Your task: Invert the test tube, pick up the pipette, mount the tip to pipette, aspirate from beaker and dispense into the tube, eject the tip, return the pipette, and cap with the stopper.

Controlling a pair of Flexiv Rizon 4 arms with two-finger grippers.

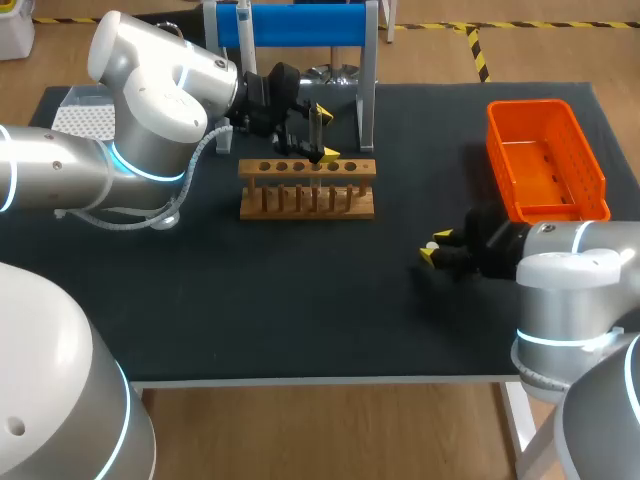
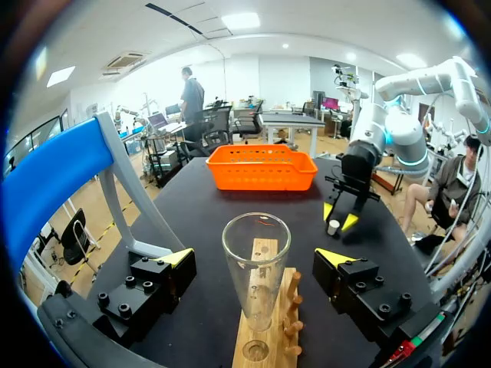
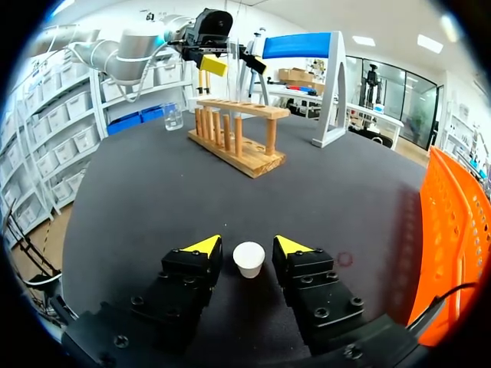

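Left tool (image 1: 324, 133): fingers (image 2: 157, 287) spread wide, one on either side of the clear glass test tube (image 2: 256, 253), touching it on neither side. We see the tube standing upright in the light wooden peg rack (image 1: 307, 190), open mouth up. A few empty holes show in the rack on the tool's side of the tube.

The rack sits on the black worktop (image 1: 300, 300), toward the far edge and a little left of the middle. Just behind it, at the far edge, stands the blue-topped stand with grey legs (image 1: 300, 25). The slim white pipette (image 1: 243, 22) hangs on the stand's left part.

Our left arm comes in from the left edge. It covers the ground between the rack and the white perforated box (image 1: 82, 118) at the far left corner. From the right wrist we make out a small clear glass beaker (image 3: 173, 116) on the worktop beyond the rack, under the left arm.

Right tool (image 3: 248, 244): part open, with the small white stopper (image 3: 248, 261) untouched between its yellow tips. It hangs low over the worktop toward the right edge, pointing at the left edge, well apart from the rack.

The orange plastic basket (image 1: 530, 103) lies at the far right corner, just behind our right arm's wrist.
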